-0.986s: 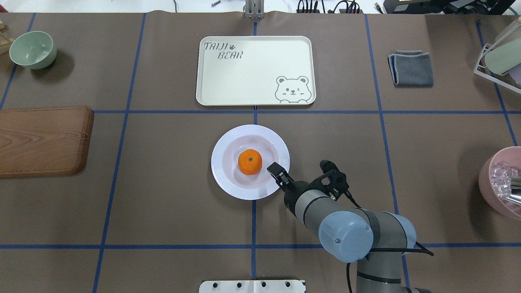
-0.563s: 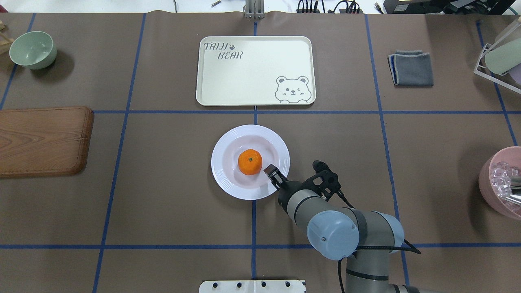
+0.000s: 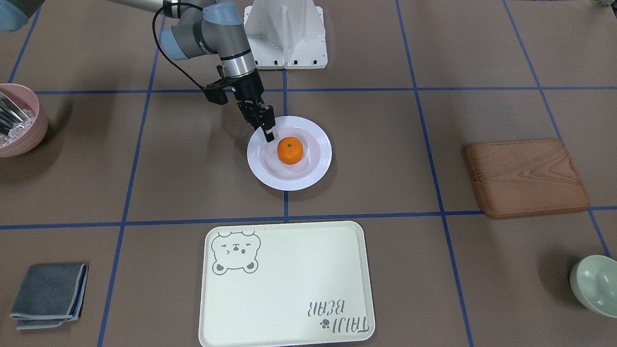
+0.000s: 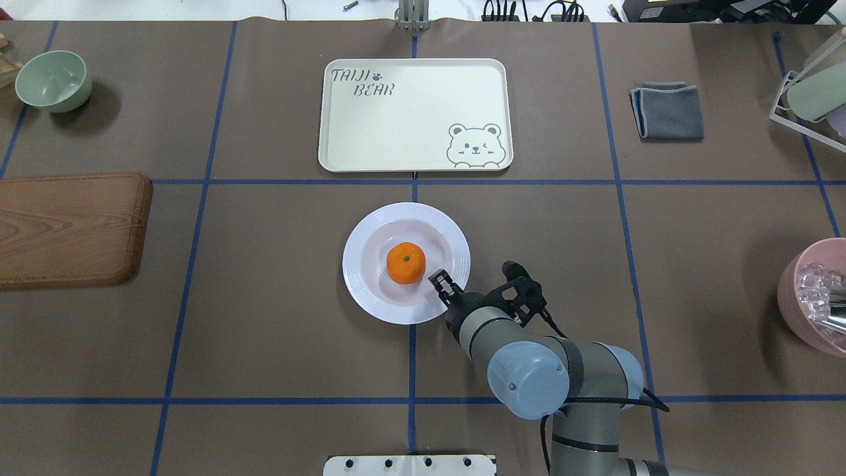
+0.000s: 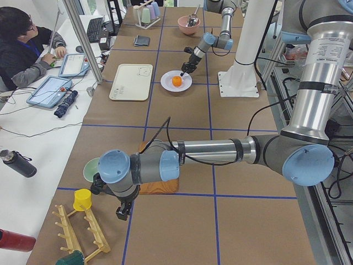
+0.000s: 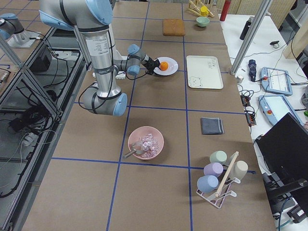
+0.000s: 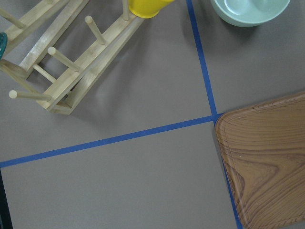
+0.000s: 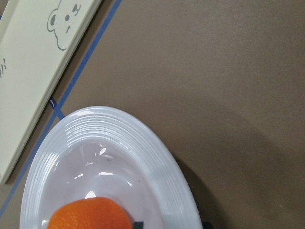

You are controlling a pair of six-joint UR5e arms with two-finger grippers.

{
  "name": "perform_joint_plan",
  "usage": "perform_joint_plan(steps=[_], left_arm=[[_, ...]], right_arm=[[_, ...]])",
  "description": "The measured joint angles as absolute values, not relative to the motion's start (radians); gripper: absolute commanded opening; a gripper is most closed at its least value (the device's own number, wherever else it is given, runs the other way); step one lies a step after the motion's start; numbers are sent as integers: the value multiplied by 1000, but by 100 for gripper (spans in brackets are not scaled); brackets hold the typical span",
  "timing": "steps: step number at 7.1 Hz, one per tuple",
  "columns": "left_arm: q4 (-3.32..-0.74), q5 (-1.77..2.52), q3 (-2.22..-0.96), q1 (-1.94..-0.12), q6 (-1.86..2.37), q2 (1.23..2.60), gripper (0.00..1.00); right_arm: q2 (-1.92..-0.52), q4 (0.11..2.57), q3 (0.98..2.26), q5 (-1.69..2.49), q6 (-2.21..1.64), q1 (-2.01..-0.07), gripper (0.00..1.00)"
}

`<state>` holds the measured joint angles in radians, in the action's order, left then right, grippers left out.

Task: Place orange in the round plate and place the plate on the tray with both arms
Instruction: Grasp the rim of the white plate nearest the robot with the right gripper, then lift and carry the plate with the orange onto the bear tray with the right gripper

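Observation:
The orange [image 4: 405,263] lies in the middle of the white round plate [image 4: 370,291], which stands on the table near the centre. My right gripper [image 4: 439,281] is low at the plate's right rim. In the right wrist view its two dark fingertips show apart at the bottom edge, one inside the ridged rim [image 8: 143,143] and one outside it, so it is open. The cream tray [image 4: 410,119] with the bear drawing lies bare, beyond the plate. My left gripper [image 5: 122,212] hangs far off by the wooden board, and I cannot tell whether it is open or shut.
A wooden board [image 4: 69,228] and a pale green bowl [image 4: 54,80] are at the left. A folded grey cloth [image 4: 669,110], a cup rack [image 4: 809,92] and a pink bowl [image 4: 816,294] of ice are at the right. A person sits beyond the table's far side [image 5: 22,49].
My right arm has slid left and lowered, bringing its gripper from over the plate's right side down onto the rim. The plate and orange have not moved.

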<state>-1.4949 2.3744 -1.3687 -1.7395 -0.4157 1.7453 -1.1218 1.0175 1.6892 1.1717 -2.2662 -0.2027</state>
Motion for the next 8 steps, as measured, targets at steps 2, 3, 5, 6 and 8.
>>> perform_joint_plan(steps=[2,3,5,6,8], left_arm=[[-1497,2377,-1374,-1740,-404,1734,99],[-1498,2378,-1389,-1740,-374,1719,99],[-1503,2378,-1498,-1738,-247,1639,99],[-1508,2378,-1542,-1736,-191,1612,99],[-1531,2378,-1580,-1732,-106,1592,99]], right_arm=[[-1122,1011,1703,1150,-2273,-206,0],[-1123,1009,1716,1126,-2277,-207,0],[-1124,1008,1752,1073,-2309,-208,0],[-1124,1008,1761,1054,-2327,-210,0],[-1122,1008,1782,1009,-2389,-211,0]])
